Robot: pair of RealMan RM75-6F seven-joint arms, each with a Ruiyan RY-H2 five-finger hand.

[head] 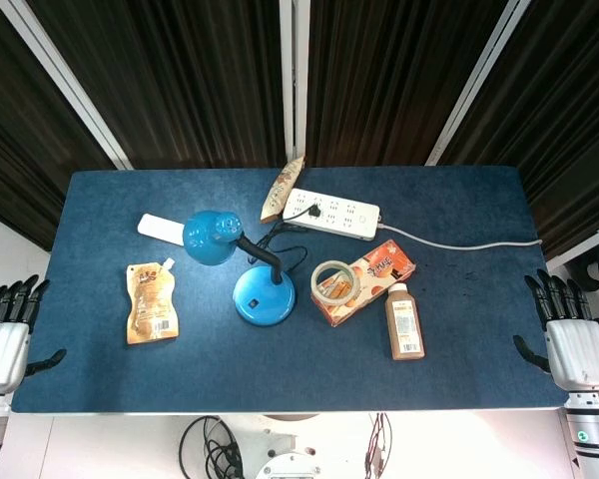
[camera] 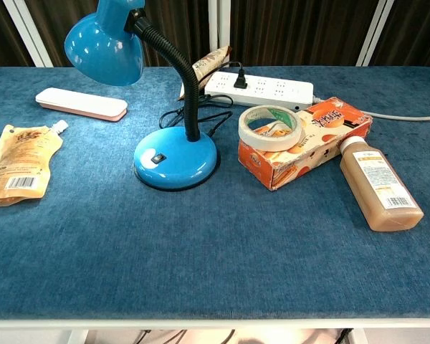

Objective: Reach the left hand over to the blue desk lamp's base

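Observation:
The blue desk lamp stands mid-table with its round base [head: 263, 295] [camera: 175, 160] flat on the blue cloth, a black flexible neck rising from it and its shade [head: 212, 238] [camera: 104, 44] tipped to the left. My left hand [head: 5, 329] hangs off the table's left front corner, fingers apart and holding nothing, far from the base. My right hand [head: 569, 334] waits off the right front corner, likewise spread and bare. Neither hand shows in the chest view.
A tan spout pouch [head: 151, 302] [camera: 18, 164] lies between my left hand and the lamp. A white case [head: 160, 228], a power strip [head: 331, 214] with the lamp's cord, a snack bag [head: 283, 188], an orange box [head: 369, 279] under a tape roll [head: 332, 282], and a brown bottle [head: 404, 322] lie around.

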